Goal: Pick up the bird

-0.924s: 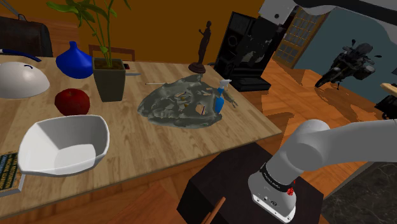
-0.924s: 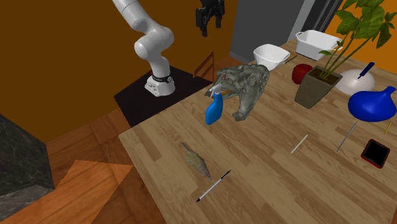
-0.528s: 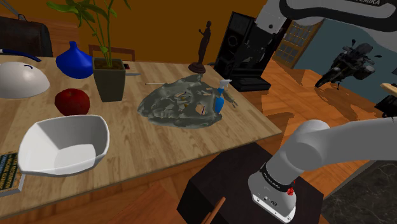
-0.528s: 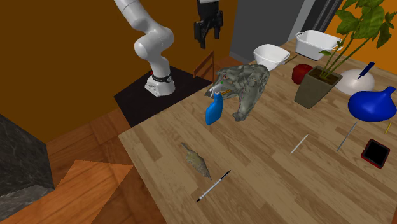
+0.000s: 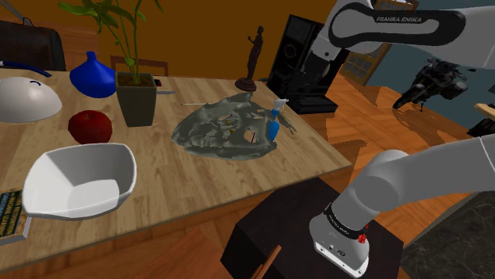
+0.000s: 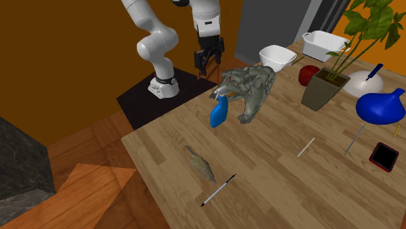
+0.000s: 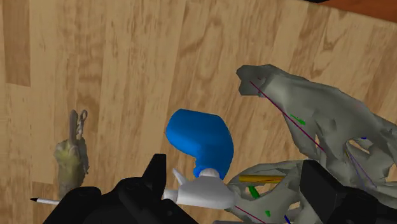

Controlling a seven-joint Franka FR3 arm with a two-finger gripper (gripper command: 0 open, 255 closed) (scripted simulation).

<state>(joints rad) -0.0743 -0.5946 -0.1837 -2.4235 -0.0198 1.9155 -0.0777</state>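
Grey-brown bird (image 6: 200, 164): a small drab figure lying flat on the wooden table (image 6: 280, 195), near the table edge on the second exterior view's left, just beside a pen (image 6: 218, 190) and apart from everything else.
Bird's long axis: slantwise in the second exterior view, from upper left down toward the pen. In the wrist view the bird (image 7: 71, 162) lies about crosswise to the line joining the two fingers, so I judge the jaws could close over its narrow body with little turning.
Gripper (image 6: 207, 60): released, the two black fingers standing apart with nothing between them. It hangs near the table edge closest to the stand, beside the skull-like object (image 6: 252, 86).
Bird from gripper: well apart. It lies toward the second exterior view's bottom, past the blue spray bottle (image 6: 218, 112). The coming move, as I judge it, is a long carry over the bottle and then a descent.
Between them: in the wrist view the gripper (image 7: 236, 167) looks down on the spray bottle (image 7: 200, 143) and the skull-like object (image 7: 318, 121), with the bird off to one side.
Hard to make out: which end of the bird is head and which tail. In the wrist view its end nearest the gripper's black body seems cut off.
Pen in the wrist view: a pointed tip (image 7: 43, 201) shows beside the bird.
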